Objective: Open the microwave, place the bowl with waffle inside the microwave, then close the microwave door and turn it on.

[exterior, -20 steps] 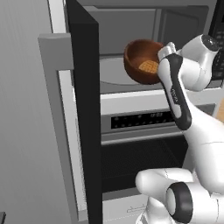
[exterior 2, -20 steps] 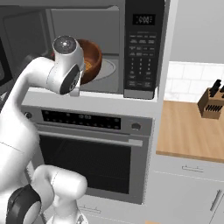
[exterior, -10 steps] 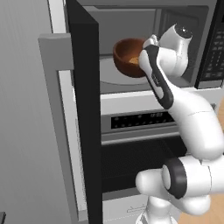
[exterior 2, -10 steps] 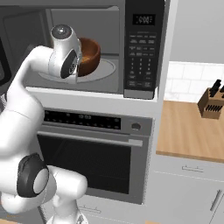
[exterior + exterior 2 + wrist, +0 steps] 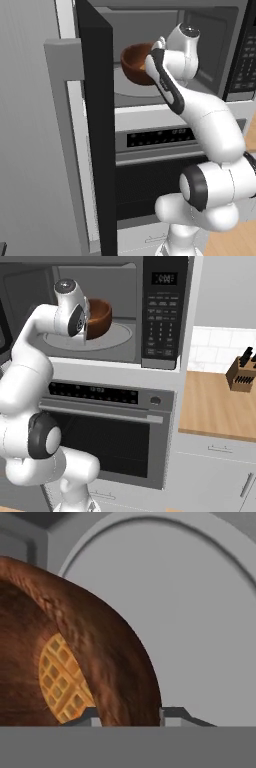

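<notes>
**Desk:** What is the frame showing, biggest thing first?

**Photographer:** The microwave (image 5: 125, 311) with the microwave door (image 5: 97, 130) swung wide at the left, its edge toward the left base camera. Inside, the pale turntable (image 5: 117, 336) sits on the cavity floor. The white arm (image 5: 200, 115) reaches in through the opening.

**Desk:** And the load?

**Photographer:** The bowl (image 5: 137, 62) hangs above the turntable's middle (not set down, by the look of it), tipped a little. The end effector (image 5: 127, 712) is clamped on the bowl's rim, one finger inside the wall and one outside. The waffle (image 5: 62, 679) lies inside against the wall.

**Desk:** Which step is this?

**Photographer:** Placing, I'd say: door open, bowl inside the cavity but held aloft.

**Desk:** Next move?

**Photographer:** Probably lowering it level onto the turntable, loosening the grip, then backing out clear of the opening before the door is swung shut.
</notes>
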Motion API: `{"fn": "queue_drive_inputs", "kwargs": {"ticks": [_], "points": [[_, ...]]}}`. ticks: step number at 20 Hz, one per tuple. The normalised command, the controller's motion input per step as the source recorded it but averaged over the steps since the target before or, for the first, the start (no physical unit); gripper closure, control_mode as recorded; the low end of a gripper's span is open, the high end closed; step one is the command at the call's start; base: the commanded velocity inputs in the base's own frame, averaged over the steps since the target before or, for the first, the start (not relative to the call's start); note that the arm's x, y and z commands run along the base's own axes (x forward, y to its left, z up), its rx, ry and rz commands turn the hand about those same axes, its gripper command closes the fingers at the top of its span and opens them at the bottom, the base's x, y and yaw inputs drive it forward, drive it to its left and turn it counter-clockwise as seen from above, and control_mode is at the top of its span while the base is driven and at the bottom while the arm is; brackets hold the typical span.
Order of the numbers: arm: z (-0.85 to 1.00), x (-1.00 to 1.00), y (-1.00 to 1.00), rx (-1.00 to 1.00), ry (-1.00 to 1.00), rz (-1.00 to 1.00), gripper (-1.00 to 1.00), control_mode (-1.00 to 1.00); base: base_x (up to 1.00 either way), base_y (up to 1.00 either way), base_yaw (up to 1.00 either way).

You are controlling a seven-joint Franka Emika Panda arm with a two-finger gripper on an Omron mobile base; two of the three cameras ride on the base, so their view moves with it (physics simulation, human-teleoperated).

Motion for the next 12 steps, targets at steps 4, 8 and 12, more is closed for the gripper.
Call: {"fn": "queue_drive_inputs", "kwargs": {"ticks": [4,8,12], "points": [[-0.83,0.17,0.00,-0.05,0.00,0.00,-1.00,-1.00,0.00,0.00,0.00],[-0.54,0.00,0.00,0.00,-0.20,0.00,-1.00,-1.00,0.00,0.00,0.00],[-0.27,0.00,0.00,0.03,-0.33,0.00,-1.00,-1.00,0.00,0.00,0.00]]}}
